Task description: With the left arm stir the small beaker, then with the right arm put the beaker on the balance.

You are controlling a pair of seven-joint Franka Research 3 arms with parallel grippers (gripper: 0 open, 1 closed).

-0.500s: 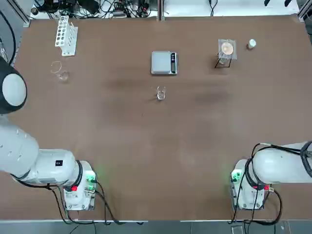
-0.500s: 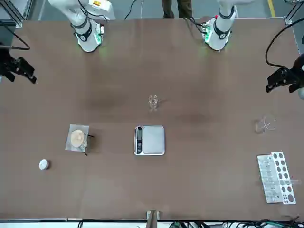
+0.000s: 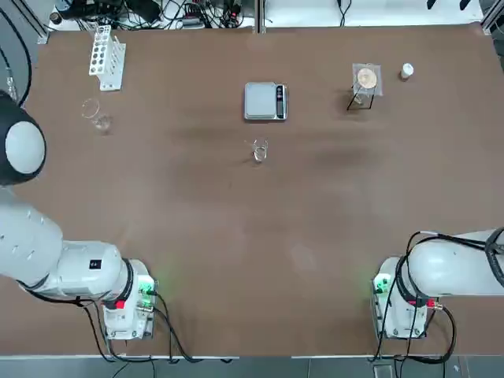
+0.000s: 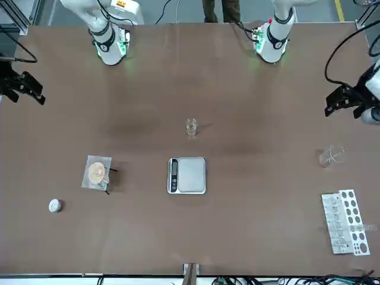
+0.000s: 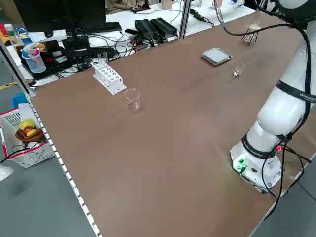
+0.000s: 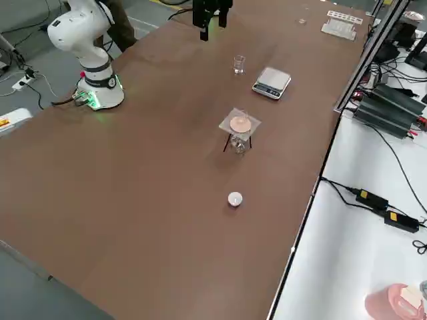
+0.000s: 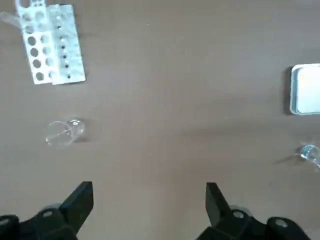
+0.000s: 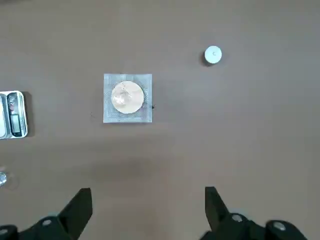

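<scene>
From above, the beaker (image 3: 259,151) stands alone mid-counter (image 3: 236,236), just short of the balance (image 3: 265,101). A rack (image 3: 105,57) and a wider glass (image 3: 95,115) sit far left, and a mesh stand (image 3: 365,83) and a white cap (image 3: 406,71) far right.

From the front, the left gripper (image 4: 343,102) hangs above that wider glass's side and the right gripper (image 4: 24,89) is out at the other edge. Both are well clear of the beaker.

The left wrist cam shows the jaws wide with nothing in them, fingers (image 7: 80,202) over bare counter.

Same on the right wrist cam, fingers (image 8: 79,209) spread, nothing held.
</scene>
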